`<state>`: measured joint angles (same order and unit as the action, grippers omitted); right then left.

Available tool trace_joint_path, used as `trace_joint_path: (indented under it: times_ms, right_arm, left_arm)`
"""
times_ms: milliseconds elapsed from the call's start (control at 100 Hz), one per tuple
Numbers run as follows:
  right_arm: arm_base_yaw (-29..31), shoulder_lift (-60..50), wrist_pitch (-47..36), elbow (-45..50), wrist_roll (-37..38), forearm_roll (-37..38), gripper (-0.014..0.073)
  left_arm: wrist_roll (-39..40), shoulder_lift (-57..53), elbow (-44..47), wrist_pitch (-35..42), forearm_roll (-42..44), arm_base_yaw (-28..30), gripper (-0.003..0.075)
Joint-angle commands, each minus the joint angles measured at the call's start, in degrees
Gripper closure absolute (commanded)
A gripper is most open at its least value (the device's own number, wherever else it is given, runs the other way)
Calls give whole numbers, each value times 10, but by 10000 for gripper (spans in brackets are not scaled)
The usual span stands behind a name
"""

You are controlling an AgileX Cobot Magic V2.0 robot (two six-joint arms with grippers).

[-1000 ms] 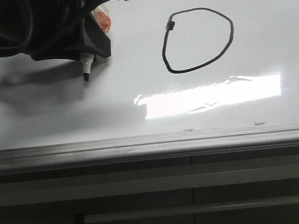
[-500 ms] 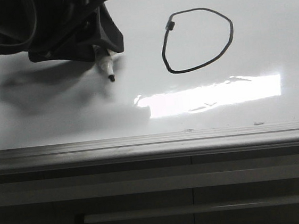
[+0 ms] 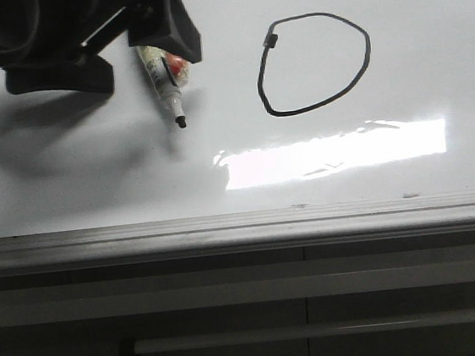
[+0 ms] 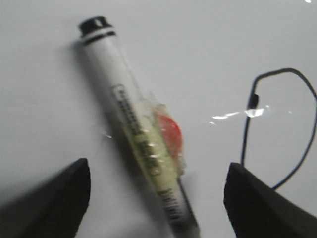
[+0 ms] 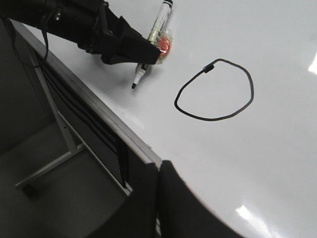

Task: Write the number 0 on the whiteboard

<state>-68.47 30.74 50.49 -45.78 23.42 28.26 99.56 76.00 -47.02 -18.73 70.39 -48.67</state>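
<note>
Left gripper (image 4: 156,191) hangs spread wide over the marker (image 4: 141,144), which lies flat on the whiteboard (image 3: 69,196) — job looks done, the number 0 (image 3: 314,63) drawn just beside it.

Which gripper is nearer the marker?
Left. The left gripper is open right over the marker, which lies on the whiteboard between its fingers. The right gripper sits apart near the board's edge, beyond the 0.
</note>
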Motion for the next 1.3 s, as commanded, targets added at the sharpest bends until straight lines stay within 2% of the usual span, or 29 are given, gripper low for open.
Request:
trace_joint_path:
  times_ms: [0, 90, 200, 310, 380, 430, 480, 610, 740, 890, 1290]
  right_arm:
    - [3, 0, -43, -14, 0, 22, 657]
    - [3, 0, -74, -14, 0, 25, 657]
    - [3, 0, -125, -14, 0, 52, 657]
    - [3, 0, -124, -14, 0, 93, 657]
    - [3, 0, -119, -12, 0, 122, 657]
    - [3, 0, -120, -10, 1, 140, 657]
    - [3, 0, -125, -10, 1, 155, 657]
    - [3, 0, -163, -10, 50, 242, 657]
    - [3, 0, -168, -10, 110, 324, 657]
    - [3, 0, -152, -10, 111, 292, 663]
    - [3, 0, -152, -10, 111, 292, 663]
  left_arm:
    - [2, -35, -7, -42, -4, 6, 182]
    - [-11, -75, -5, -42, -18, 4, 183]
    - [-67, -128, -5, -62, -53, -11, 183]
    - [-131, -189, -5, -105, -82, -43, 190]
    - [-183, -229, -2, -124, -96, -70, 226]
    - [-220, -257, 1, -134, -111, -89, 290]
    - [-248, -281, 3, -145, -126, -109, 386]
    - [-291, -343, 22, -149, -133, -157, 741]
    - [-302, -374, 40, -150, -130, -180, 740]
    - [-302, -382, 53, -152, -132, -184, 740]
    - [-302, -382, 55, -152, -131, -184, 740]
